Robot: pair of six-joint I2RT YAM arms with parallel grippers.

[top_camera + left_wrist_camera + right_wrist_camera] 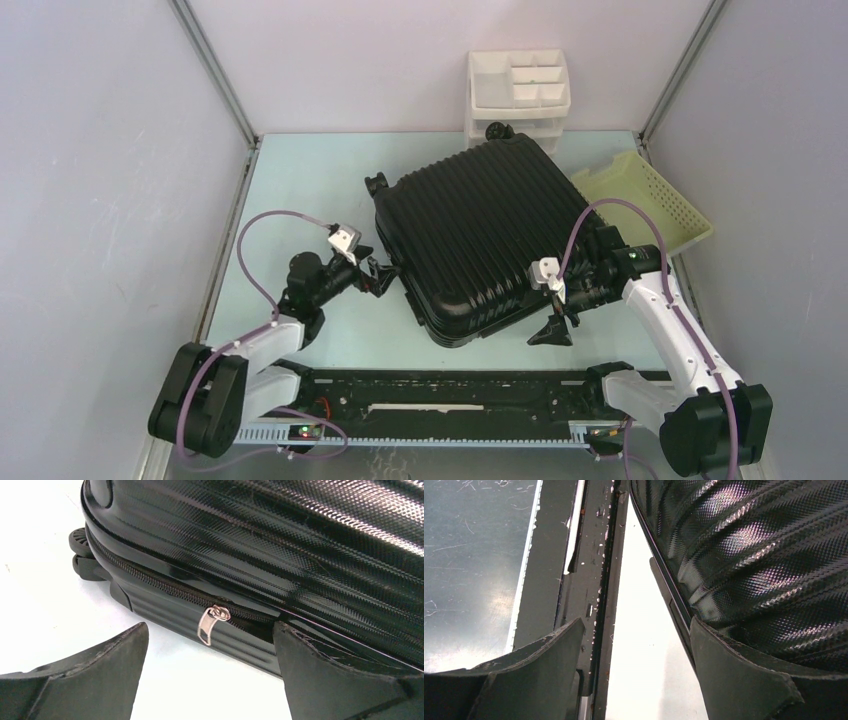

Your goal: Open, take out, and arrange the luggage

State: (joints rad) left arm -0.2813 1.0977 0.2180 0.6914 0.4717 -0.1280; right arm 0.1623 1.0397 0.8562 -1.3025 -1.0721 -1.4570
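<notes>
The black ribbed luggage [478, 235] lies flat and closed in the middle of the table, wheels toward the back. My left gripper [378, 278] is open and empty, just off the luggage's left side. In the left wrist view a silver zipper pull [212, 623] hangs from the zip line on the luggage's side [280, 555], between my spread fingers and a little beyond them. My right gripper [553, 325] is open and empty at the luggage's near right corner. In the right wrist view one finger lies against the shell [754, 550].
A white drawer organizer [518, 92] stands at the back behind the luggage. A pale yellow perforated basket [650, 200] lies tilted at the right rear. The black rail [450, 385] of the arm bases runs along the near edge; it also shows in the right wrist view [589, 580].
</notes>
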